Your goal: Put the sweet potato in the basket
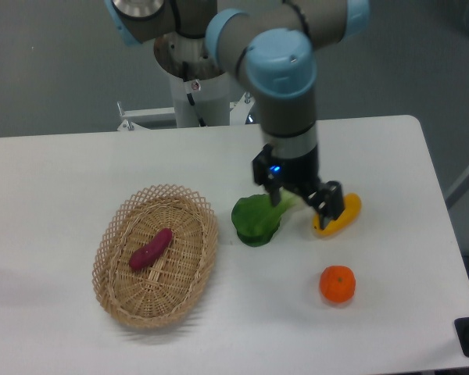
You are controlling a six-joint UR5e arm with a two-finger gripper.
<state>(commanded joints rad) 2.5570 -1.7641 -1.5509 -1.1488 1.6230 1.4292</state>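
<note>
Lying inside the basket point(113, 258) at the left, the sweet potato point(150, 249) runs diagonally, near-left to far-right; judging by that, the placing looks done. Well to its right, the end effector point(301, 201) hangs released and holding nothing, above the bok choy point(255, 219) and yellow squash point(345, 215).

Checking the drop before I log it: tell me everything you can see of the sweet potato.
The sweet potato is a small reddish-purple tuber with tapered ends and a smooth, matte skin. It lies on its side, slanting diagonally, on the woven floor of the basket, left of its centre. Only the wicker touches it; the gripper is well away to the right.
</note>
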